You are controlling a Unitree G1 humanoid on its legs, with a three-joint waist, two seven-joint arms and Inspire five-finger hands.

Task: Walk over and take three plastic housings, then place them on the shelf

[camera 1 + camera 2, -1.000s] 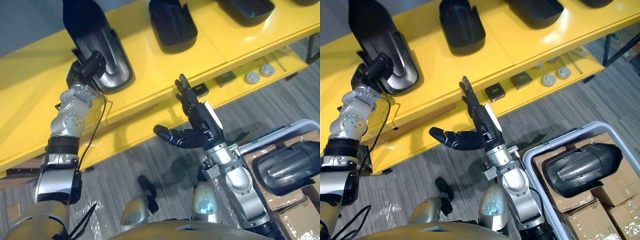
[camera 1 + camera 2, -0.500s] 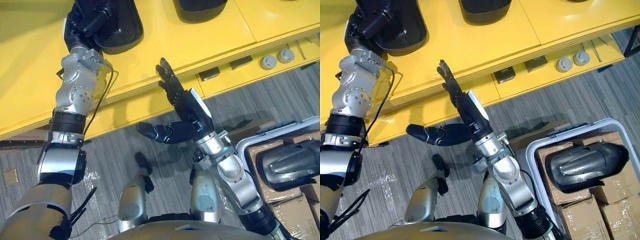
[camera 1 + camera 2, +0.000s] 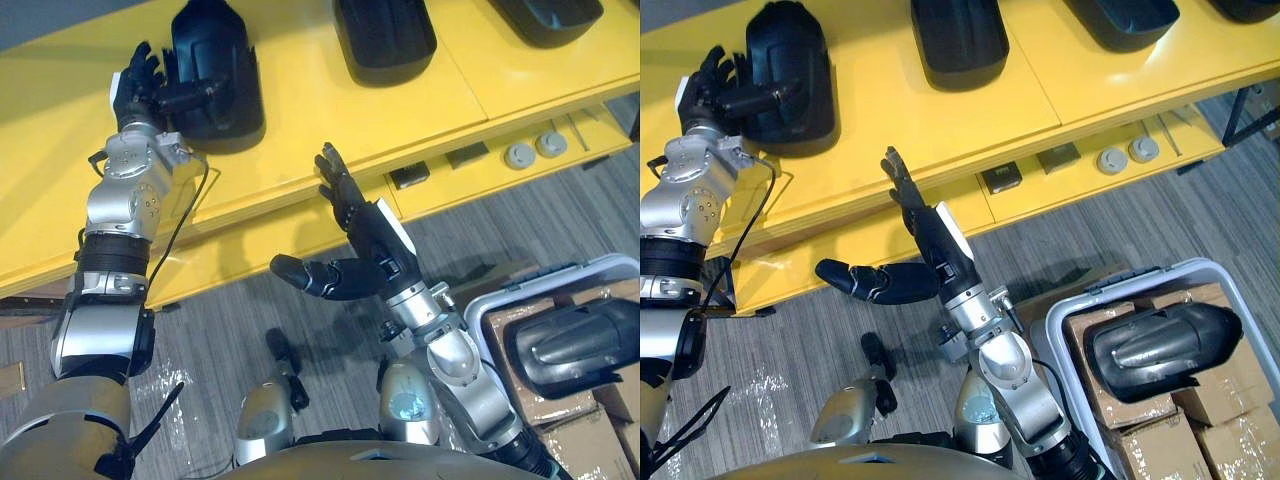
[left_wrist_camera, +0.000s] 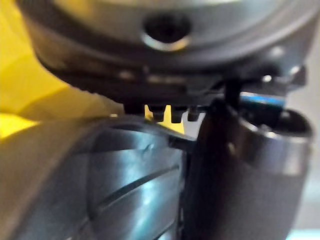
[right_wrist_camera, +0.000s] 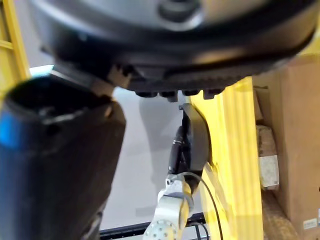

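Nearest, at four o'clock, a black plastic housing (image 3: 575,340) lies on cardboard boxes (image 3: 1160,440) in a grey bin (image 3: 1055,330). At centre, the right hand (image 3: 375,235) hangs empty, fingers spread. At ten o'clock, the left hand (image 3: 135,85), fingers straight, lays its thumb across a shelved housing (image 3: 220,60) on the yellow shelf (image 3: 320,130). These shells look rigid, light and glossy; grip the rim.
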